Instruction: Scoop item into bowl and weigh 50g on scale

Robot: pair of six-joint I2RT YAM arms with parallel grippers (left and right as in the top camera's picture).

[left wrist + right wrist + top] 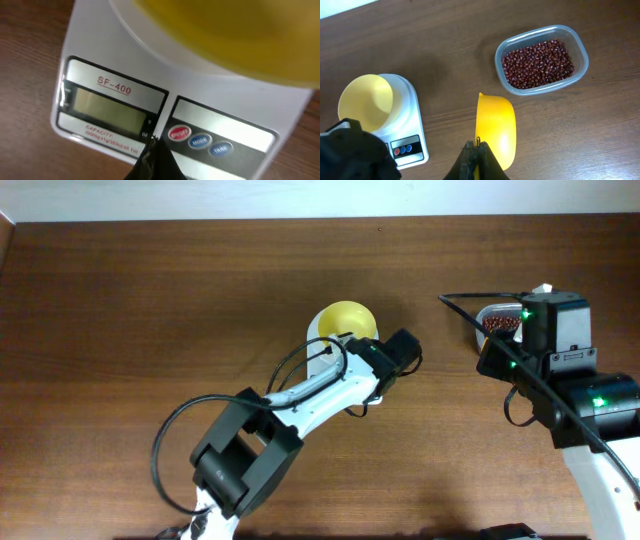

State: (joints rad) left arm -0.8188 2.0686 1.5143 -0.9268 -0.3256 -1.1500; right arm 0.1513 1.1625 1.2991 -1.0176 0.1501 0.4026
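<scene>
The small round pale yellow plastic bowl (365,102) sits empty on the platform of the small white rectangular digital scale (415,125). The scale stands on the brown wooden table (445,40), so whatever goes into the bowl will be weighed directly.

The left jaws are at the scale's front edge, pinched together into one dark point and holding nothing. They aim just beside the round red on/off button (180,133), though I cannot tell whether they touch. That pose suits pressing a button, probably to wake or zero the scale. Its grey display (107,107) shows no digits I can read.

The right jaws are closed on the handle of the small yellow plastic scoop (496,127), which shows no load. They hold it over bare table, between the scale and the clear rounded-rectangular plastic tub (585,60), ready to dip. The tiny dark red-brown beans (540,62) all lie in that tub, well apart from the bowl, so scooping has not yet begun.
</scene>
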